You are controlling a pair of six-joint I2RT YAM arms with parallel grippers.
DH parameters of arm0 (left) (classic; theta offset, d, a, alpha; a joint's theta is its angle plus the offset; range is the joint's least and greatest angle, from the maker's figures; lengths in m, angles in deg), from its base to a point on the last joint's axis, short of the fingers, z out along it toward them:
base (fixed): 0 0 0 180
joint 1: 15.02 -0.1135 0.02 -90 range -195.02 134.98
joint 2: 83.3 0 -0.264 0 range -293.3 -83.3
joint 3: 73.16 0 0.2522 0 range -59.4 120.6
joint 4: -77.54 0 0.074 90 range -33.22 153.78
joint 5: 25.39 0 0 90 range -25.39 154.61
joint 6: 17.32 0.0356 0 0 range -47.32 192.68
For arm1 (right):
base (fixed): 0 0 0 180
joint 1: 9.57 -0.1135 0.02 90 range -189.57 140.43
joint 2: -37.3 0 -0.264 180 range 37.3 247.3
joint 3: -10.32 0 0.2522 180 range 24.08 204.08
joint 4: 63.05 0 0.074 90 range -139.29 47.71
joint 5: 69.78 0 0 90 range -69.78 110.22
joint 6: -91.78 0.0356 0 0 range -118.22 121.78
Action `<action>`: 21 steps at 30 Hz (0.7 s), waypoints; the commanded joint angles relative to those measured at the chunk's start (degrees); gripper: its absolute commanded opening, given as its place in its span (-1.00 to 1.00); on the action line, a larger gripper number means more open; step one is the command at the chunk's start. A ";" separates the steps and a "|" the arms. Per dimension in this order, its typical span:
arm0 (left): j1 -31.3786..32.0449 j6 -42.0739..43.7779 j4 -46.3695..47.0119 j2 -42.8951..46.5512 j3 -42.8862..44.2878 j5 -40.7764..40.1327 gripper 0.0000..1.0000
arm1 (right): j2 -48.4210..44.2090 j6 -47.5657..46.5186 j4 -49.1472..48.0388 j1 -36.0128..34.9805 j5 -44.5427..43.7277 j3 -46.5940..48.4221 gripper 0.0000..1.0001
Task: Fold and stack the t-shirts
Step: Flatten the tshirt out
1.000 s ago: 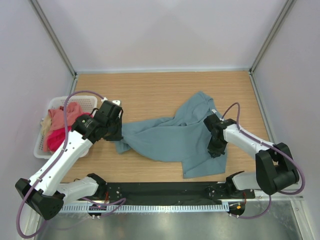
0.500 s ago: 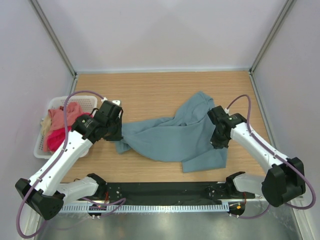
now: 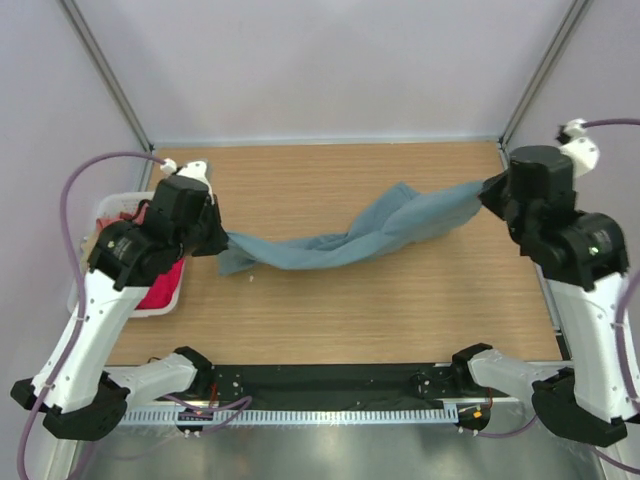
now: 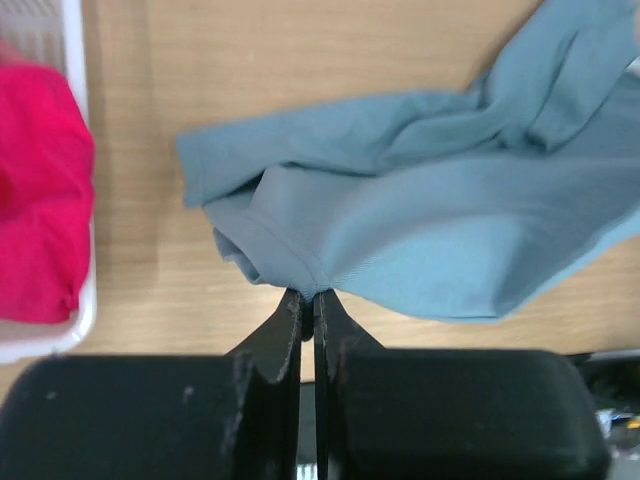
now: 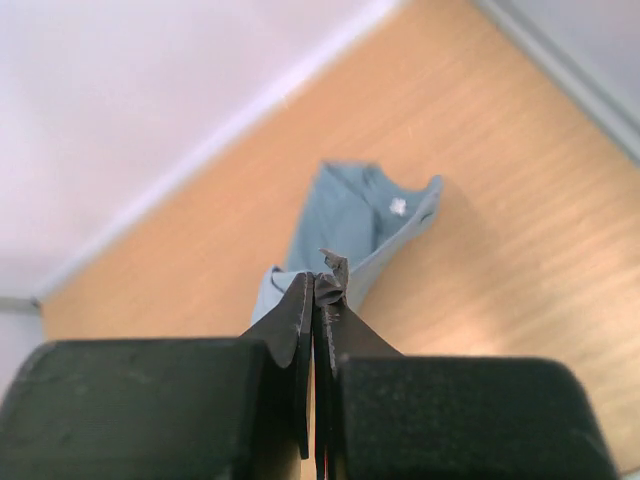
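Barely started tbh: left gripper [image 4: 308,300] and right gripper [image 5: 318,285] both pinched tight on the twisted grey-teal cloth t-shirt [image 3: 330,245]. Nothing's folded yet, and the crimson-pink cloth t-shirt [image 4: 35,190] sits untouched.

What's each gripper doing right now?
Left gripper: shut on the grey-teal t-shirt.
Right gripper: shut on the same t-shirt's other end.

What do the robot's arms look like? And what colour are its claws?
The left arm and the right arm match. Both are chunky white tubes joined by round black joints. A thin purple cable loops off each one. The left claw and the right claw are black, with two flat fingers that narrow to a thin tip on a blocky black body.
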State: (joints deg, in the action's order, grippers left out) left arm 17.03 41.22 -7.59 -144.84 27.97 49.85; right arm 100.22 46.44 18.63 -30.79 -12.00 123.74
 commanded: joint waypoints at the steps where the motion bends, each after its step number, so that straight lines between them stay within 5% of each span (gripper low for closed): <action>1: 0.11 -0.18 -2.97 -0.86 11.20 -4.75 -0.99 | -0.86 -4.49 -0.06 0.21 -11.27 11.85 -0.97; 9: 0.29 0.00 -3.60 0.71 20.02 -8.17 -0.99 | -6.57 -18.01 -13.76 0.29 -13.48 24.17 -0.98; 14: 0.20 4.65 3.16 3.00 22.14 2.70 -1.00 | -8.25 -23.56 -18.08 0.21 -6.81 25.94 -0.98; 21: 0.20 4.92 9.49 7.47 21.17 5.62 -0.99 | -14.74 -30.95 -27.64 0.21 -1.18 23.23 -0.97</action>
State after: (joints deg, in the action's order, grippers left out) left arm 17.25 44.67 -4.42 -140.03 48.45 53.41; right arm 88.22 20.91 0.20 -30.76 -15.98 148.00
